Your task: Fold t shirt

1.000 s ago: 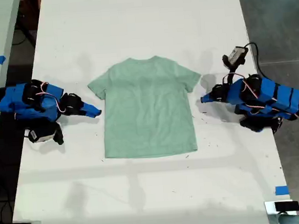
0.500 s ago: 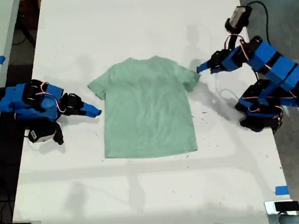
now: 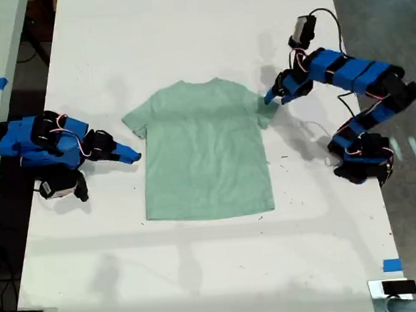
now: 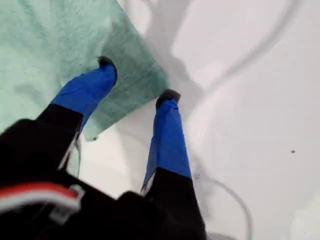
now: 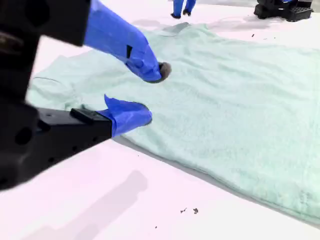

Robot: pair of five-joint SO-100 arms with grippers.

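White table (image 3: 185,29) ran the length of the exterior view, and the shirt (image 3: 206,152) lay flat at its middle, unfolded, neck away from the camera. We judged it light, limp and prone to drag or bunch, so a sleeve hem or shoulder edge seemed the place to pinch. Our first gripper (image 4: 135,80) hung at the sleeve on the exterior view's right, jaws apart, one tip over the cloth, one off it. Our second gripper (image 5: 152,92) lay by the opposite side, jaws apart, gripping nothing.
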